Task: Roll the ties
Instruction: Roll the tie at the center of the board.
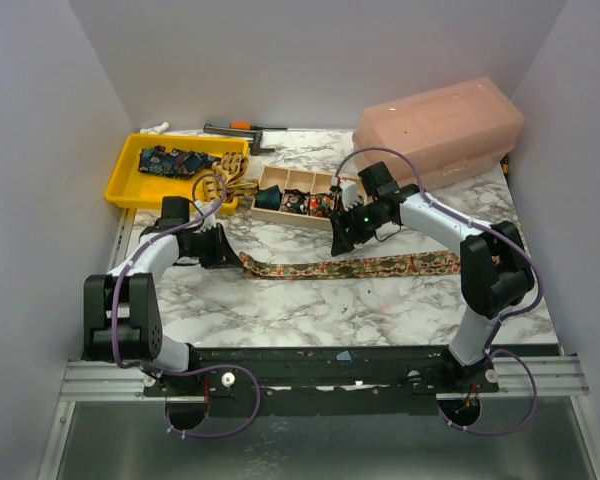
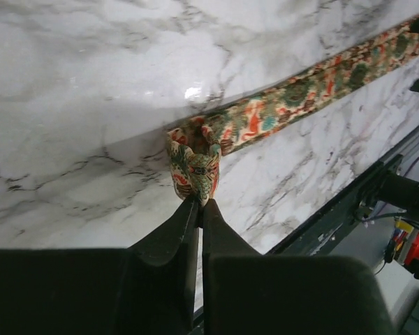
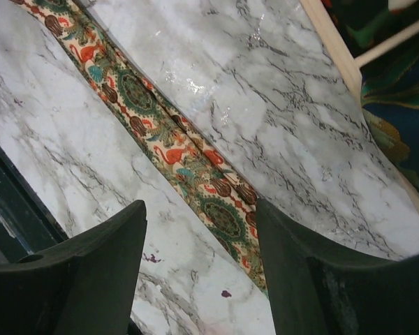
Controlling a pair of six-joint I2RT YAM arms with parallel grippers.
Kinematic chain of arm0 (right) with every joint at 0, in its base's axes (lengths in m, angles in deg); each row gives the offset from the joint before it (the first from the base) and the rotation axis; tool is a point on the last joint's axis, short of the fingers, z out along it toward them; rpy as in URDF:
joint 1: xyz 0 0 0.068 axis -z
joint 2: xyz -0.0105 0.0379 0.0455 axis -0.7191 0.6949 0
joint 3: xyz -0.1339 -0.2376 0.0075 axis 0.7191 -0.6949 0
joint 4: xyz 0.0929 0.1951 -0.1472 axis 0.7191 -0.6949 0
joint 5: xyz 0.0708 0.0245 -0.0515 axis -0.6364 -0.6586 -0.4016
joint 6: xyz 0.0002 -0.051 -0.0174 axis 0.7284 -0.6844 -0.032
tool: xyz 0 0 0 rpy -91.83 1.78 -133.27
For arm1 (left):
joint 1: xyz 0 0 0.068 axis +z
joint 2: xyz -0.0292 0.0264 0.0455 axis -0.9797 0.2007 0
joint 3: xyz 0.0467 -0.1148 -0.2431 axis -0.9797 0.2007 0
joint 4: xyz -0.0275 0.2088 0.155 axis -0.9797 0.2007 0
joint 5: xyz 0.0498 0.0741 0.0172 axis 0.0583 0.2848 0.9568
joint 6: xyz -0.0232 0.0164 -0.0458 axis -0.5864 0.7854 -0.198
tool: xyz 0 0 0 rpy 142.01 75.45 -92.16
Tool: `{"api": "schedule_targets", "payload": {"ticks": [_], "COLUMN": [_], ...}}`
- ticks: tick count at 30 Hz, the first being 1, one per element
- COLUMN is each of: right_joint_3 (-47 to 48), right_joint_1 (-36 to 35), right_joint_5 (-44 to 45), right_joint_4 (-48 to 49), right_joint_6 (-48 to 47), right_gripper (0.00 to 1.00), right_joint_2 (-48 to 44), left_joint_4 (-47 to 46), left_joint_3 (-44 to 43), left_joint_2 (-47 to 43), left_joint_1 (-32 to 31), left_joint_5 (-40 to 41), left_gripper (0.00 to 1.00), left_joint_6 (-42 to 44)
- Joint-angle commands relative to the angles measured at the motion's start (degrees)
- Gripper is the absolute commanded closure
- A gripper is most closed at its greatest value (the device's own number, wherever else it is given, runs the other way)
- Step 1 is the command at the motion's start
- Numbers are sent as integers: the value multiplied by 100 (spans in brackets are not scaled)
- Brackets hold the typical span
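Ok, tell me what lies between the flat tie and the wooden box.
Nothing but bare marble table lies between the tie and the wooden box. The right wrist view shows it, and the top view agrees.

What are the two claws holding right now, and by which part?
The left gripper is shut on the patterned tie, pinching its curled-up end. The right gripper is open above the tie's flat length and holds nothing.

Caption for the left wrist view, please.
Left gripper shut on the folded end of a patterned tie lying across the marble table.
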Motion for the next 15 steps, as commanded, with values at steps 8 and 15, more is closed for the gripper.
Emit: {"api": "schedule_targets", "payload": {"ticks": [8, 15], "right_joint_3": [-219, -347], "right_joint_1": [398, 514], "right_joint_5": [-861, -957], "right_joint_4": [-427, -481], "right_joint_6": [214, 314], "right_gripper": [35, 43], "right_joint_2": [-292, -379], "left_joint_4": [-1058, -2169], "left_joint_3": [-5, -435], "left_joint_2": [-418, 402], "left_joint_1": [-1372, -2472], "left_joint_5": [-991, -1044], "left_gripper": [98, 99], "left_joint_6": [-526, -1088]}}
